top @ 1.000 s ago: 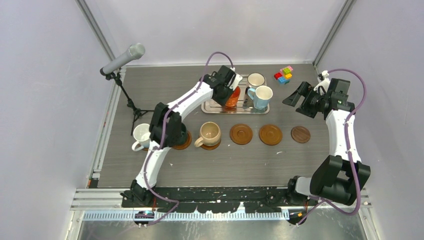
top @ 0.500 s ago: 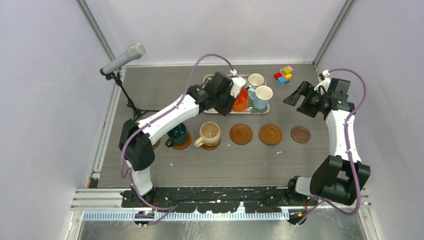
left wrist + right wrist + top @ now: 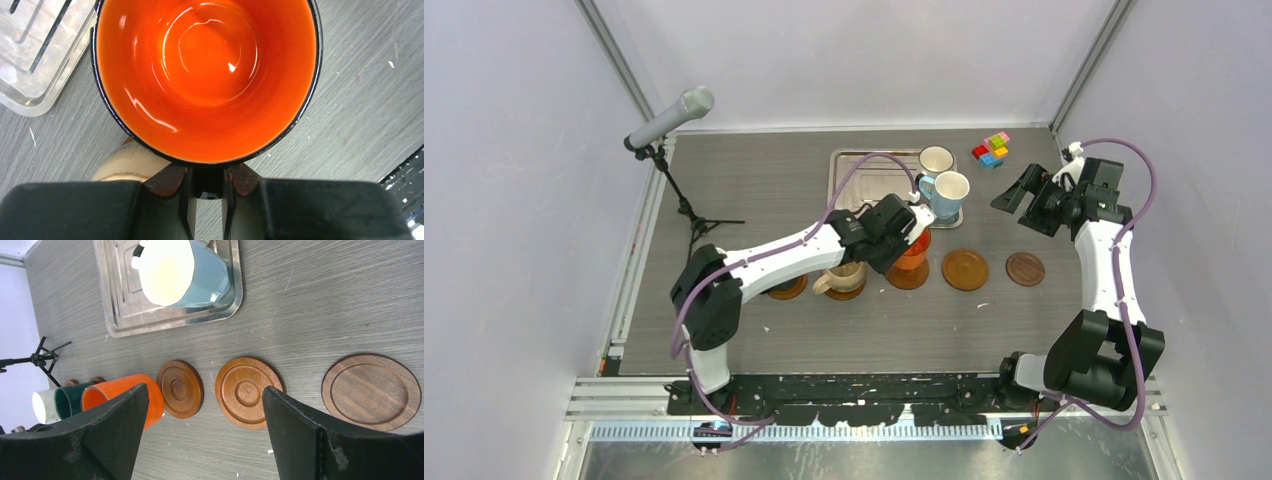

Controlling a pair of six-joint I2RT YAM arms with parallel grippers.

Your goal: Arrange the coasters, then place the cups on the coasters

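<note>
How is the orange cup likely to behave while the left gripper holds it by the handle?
The orange cup looks rigid and glossy, so it may slip or pivot in the left gripper, which pinches only its handle at one side. It seems glazed ceramic, likely chipping if dropped.

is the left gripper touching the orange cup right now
Touching. The left wrist view shows the left gripper closed on the orange cup, its jaws pinching the dark handle at the near rim with no gap visible.
</note>
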